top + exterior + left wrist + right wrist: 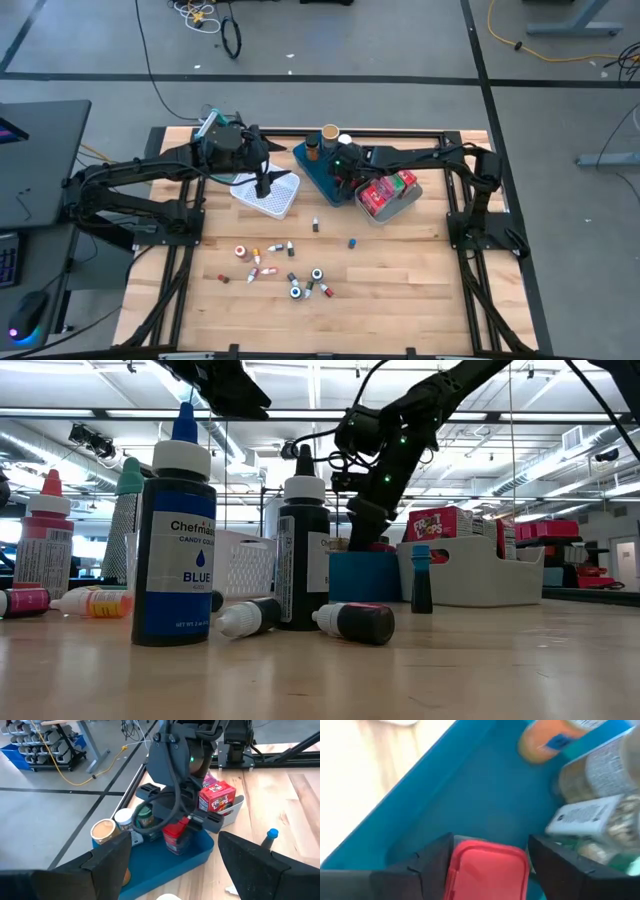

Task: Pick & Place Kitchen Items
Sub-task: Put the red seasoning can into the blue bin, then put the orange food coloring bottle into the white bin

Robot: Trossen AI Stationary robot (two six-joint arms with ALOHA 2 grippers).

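Straddling a red tin (487, 870) inside the blue tray (165, 867), right hand (490, 862) spread; left hand (175, 865) spread.

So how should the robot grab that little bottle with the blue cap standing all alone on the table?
Probably from straight above: the blue-capped bottle stands upright with bare table all around it, so fingers could come down either side and pinch its dark body just under the cap.

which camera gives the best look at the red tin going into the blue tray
The left wrist view: the red tin stands in the blue tray under the right tool. The right wrist view shows only its top, the low view hides it, and the high view barely shows it.
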